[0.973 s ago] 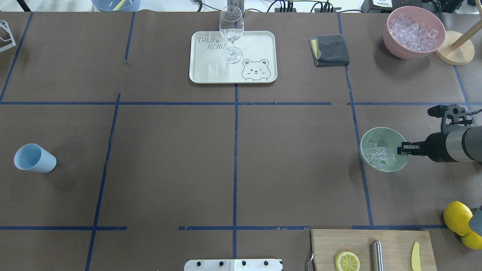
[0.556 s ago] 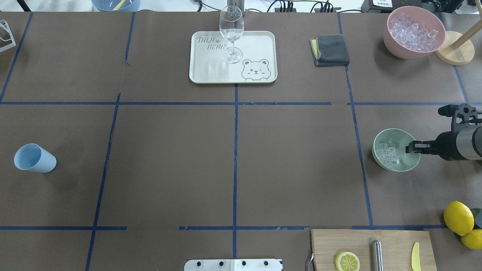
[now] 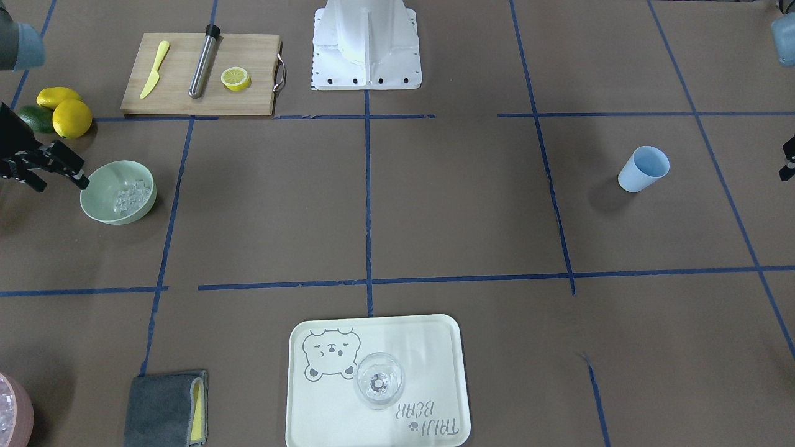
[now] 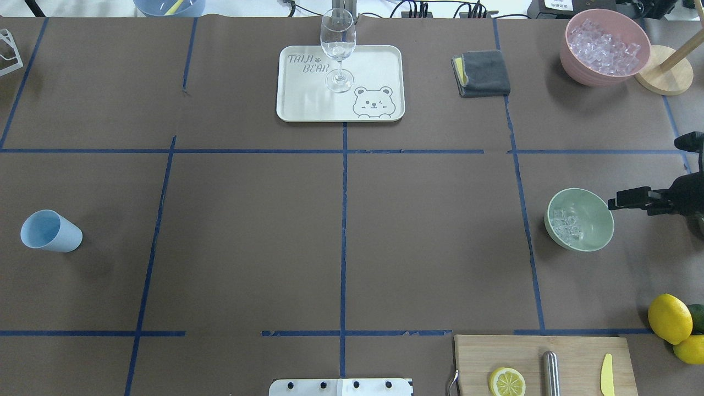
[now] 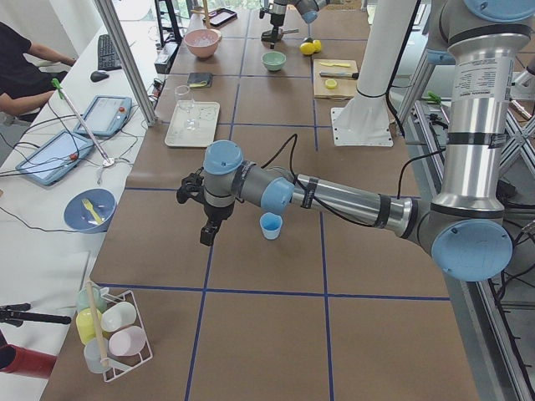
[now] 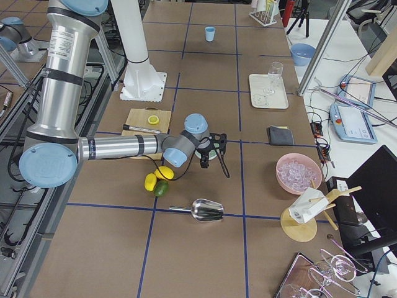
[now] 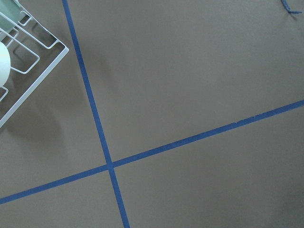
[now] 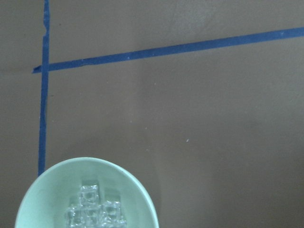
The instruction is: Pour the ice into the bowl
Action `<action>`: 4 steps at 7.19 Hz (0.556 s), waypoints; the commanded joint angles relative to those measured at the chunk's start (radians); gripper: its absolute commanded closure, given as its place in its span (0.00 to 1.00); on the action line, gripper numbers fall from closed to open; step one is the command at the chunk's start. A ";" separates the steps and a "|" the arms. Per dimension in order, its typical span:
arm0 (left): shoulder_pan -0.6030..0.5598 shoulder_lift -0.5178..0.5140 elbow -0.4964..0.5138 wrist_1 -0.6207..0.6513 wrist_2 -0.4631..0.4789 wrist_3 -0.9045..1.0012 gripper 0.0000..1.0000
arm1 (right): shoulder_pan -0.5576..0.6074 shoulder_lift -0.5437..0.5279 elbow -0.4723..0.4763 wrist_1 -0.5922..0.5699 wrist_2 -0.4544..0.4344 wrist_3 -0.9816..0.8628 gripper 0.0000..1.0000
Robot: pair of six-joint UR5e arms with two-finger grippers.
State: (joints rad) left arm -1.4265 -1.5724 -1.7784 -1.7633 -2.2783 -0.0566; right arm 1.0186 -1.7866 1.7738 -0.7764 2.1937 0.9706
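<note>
Moved: right gripper (image 4: 615,202) has let go of the rim it pinched 0.6 s ago and backed toward the surface's right edge. The bowl (image 4: 597,212) sits where it did then, a little right of its spot 1.0 s ago.
Ice: ice (image 4: 566,226) is a small heap of clear cubes in the bowl's bottom, on the side away from the right gripper. No cubes seen on the surface around it.
Bowl place: on the surface, right-hand side in the overhead view, just right of a blue tape line (image 4: 522,209). It lies between the pink tub (image 4: 588,77) at the back and the lemons (image 4: 669,318) nearer the robot, well apart from both.
Heading/axis: bowl upright, mouth straight up, base flat as far as I can see. It's round, so no long axis. Cubes are jumbled, no common direction.
Progress: looks done to me, ice in, bowl down and released. Only clearing the arm seems left. Light blue cup (image 4: 51,231) stands well apart on the opposite side and looks empty.
Right jaws: apart, nothing between them, tips just beside the rim, not touching.
Left jaws: cannot tell if open or closed, nothing seen held. Left gripper (image 5: 206,237) shows properly only in the left side view, hanging over the surface near the cup.
Around: tub holds more cubes. Grey cloth (image 4: 484,72) and tray (image 4: 374,66) with a glass (image 4: 337,41) at the back, cutting board (image 4: 577,352) by the robot.
</note>
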 commanded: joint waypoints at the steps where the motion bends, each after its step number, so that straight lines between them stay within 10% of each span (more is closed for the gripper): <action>1: -0.011 0.032 0.004 0.004 -0.003 0.055 0.00 | 0.203 -0.002 -0.008 -0.174 0.108 -0.312 0.00; 4: -0.119 0.051 0.017 0.167 -0.055 0.243 0.00 | 0.434 0.009 0.001 -0.574 0.150 -0.885 0.00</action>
State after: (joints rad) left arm -1.4955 -1.5266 -1.7707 -1.6908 -2.3212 0.0845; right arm 1.3703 -1.7821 1.7711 -1.1878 2.3288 0.3179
